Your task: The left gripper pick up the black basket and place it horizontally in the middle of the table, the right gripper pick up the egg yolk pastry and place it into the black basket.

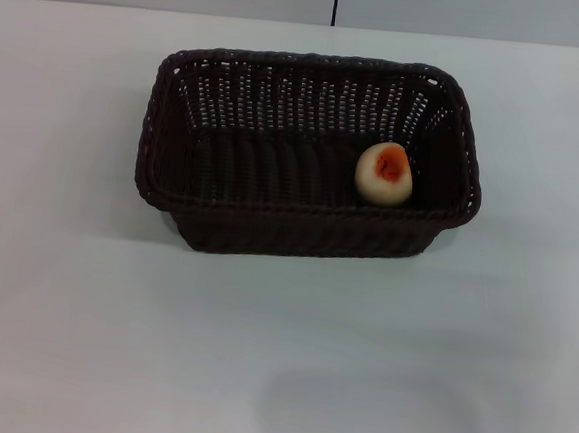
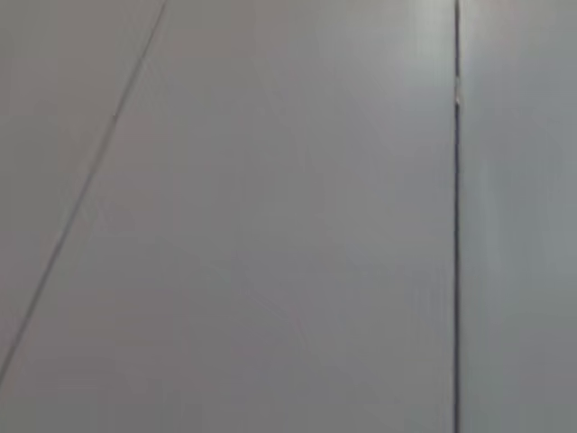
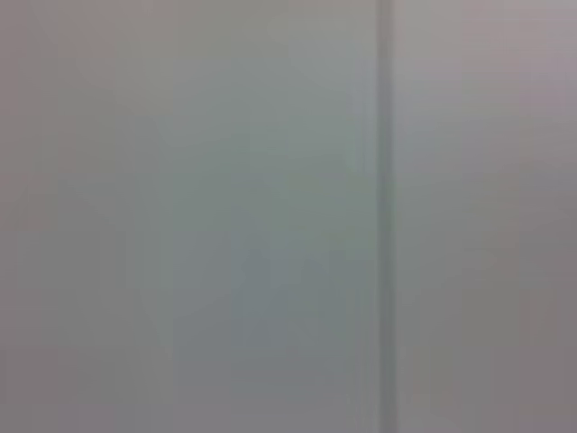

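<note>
Showing in no view, my left claw is open and my right one partly open; both wrist views hold only pale panels with dark seams. On the white bench (image 1: pixel 72 300), the black basket (image 1: pixel 219 221) sits level, with the egg yolk pastry (image 1: pixel 384 173) inside, towards its right end.

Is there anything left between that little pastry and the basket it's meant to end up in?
Nothing visible is in the way. The egg yolk pastry already lies inside the black basket, on its floor near the robot's right end. The basket stands on the white table. Neither gripper shows in any view.
</note>
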Available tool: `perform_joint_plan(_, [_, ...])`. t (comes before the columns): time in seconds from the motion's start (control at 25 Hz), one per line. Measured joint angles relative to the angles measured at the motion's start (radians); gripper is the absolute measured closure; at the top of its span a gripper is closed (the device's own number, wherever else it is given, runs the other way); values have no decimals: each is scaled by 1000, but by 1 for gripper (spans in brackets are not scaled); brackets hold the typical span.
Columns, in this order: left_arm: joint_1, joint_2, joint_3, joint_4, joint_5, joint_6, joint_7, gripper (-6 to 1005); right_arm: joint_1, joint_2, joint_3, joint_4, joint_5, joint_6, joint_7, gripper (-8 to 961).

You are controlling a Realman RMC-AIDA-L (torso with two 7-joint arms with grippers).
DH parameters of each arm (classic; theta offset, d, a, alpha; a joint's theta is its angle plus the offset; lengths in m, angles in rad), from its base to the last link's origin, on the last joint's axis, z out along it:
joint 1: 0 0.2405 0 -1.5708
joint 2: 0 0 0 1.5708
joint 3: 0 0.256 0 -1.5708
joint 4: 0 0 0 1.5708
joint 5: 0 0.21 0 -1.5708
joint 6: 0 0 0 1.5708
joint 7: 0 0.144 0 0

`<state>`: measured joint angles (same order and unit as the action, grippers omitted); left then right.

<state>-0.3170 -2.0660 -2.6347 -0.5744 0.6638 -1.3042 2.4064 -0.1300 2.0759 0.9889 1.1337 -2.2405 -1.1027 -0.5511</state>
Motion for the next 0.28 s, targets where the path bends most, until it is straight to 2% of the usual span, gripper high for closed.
perform_joint_plan(0.16, [15, 1, 47, 7, 3, 18, -7, 234, 18, 2, 23, -46, 28, -77, 0, 467])
perform_joint_plan(0.28, [42, 3, 134, 4, 3, 55, -27, 234, 47, 2, 38, -98, 64, -129, -1, 467])
